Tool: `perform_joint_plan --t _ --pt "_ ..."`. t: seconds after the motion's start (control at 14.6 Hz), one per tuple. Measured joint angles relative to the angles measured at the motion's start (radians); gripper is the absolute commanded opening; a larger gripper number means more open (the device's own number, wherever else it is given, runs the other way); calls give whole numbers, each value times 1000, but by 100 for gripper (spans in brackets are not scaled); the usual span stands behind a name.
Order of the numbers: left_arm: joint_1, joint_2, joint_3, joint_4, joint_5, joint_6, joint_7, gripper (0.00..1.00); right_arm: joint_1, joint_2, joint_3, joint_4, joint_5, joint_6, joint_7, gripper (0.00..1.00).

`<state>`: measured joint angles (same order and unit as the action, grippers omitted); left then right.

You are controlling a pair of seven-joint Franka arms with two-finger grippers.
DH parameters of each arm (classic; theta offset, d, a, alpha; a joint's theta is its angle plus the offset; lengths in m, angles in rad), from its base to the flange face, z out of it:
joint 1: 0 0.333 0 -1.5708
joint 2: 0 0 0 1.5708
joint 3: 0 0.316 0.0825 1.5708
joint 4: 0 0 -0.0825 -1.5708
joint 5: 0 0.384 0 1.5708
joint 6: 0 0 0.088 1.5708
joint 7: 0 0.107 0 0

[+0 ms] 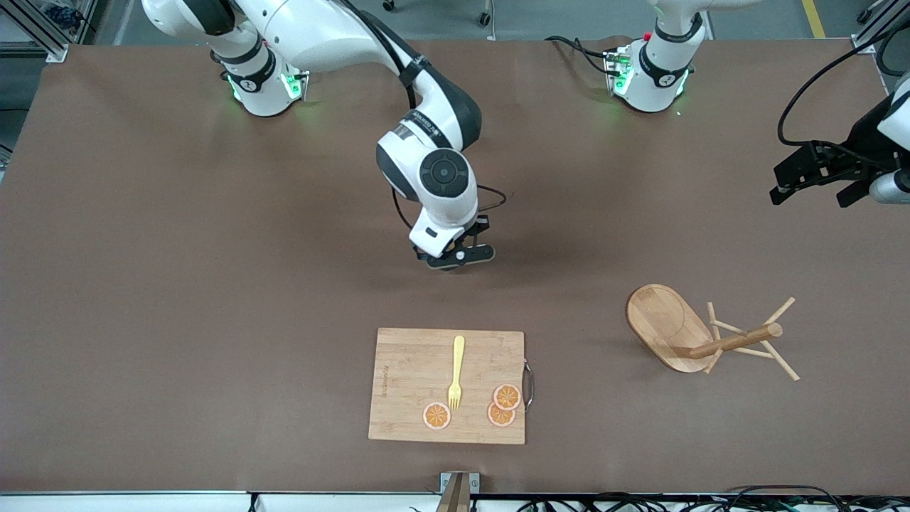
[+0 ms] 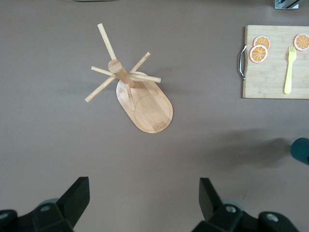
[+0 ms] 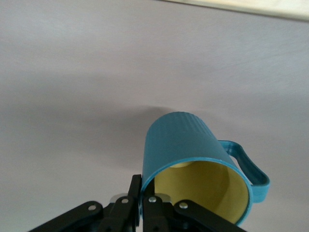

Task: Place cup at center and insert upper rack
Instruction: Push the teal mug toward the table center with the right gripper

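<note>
Nearest the camera, board (image 1: 446, 385) carries fork (image 1: 456, 372) and orange slices (image 1: 502, 406). At its 12 o'clock, right gripper (image 1: 461, 256) pinches cup (image 3: 195, 162) by the rim. Rack (image 1: 704, 340) (upright) stands at 3 o'clock; left gripper (image 1: 817, 186) hangs spread, empty.

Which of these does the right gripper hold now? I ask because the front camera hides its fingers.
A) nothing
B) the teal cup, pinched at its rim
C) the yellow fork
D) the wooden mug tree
B: in the right wrist view the right gripper is shut on the rim of the teal cup, one finger inside its yellow interior and one outside.
</note>
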<state>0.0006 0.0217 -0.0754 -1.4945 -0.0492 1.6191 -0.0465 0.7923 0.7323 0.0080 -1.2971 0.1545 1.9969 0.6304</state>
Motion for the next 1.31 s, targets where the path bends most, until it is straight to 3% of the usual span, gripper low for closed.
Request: perform_joint_plan --t 0.69,0.76,0.82,0.89,1.1,1.31 --pt "0 0 0 0 0 0 0 100 108 90 2 48 81 99 308 3" --pt "0 0 0 0 0 0 0 100 116 103 2 48 81 114 317 12" --pt "0 0 0 0 0 0 0 100 121 113 2 50 82 125 325 49" --pt "0 0 0 0 0 0 0 100 123 116 -1 57 81 124 338 99" --pt "0 0 0 0 0 0 0 100 117 114 -14 110 81 56 360 100" --pt "0 0 0 0 0 0 0 100 94 84 -25 240 81 -111 374 100"
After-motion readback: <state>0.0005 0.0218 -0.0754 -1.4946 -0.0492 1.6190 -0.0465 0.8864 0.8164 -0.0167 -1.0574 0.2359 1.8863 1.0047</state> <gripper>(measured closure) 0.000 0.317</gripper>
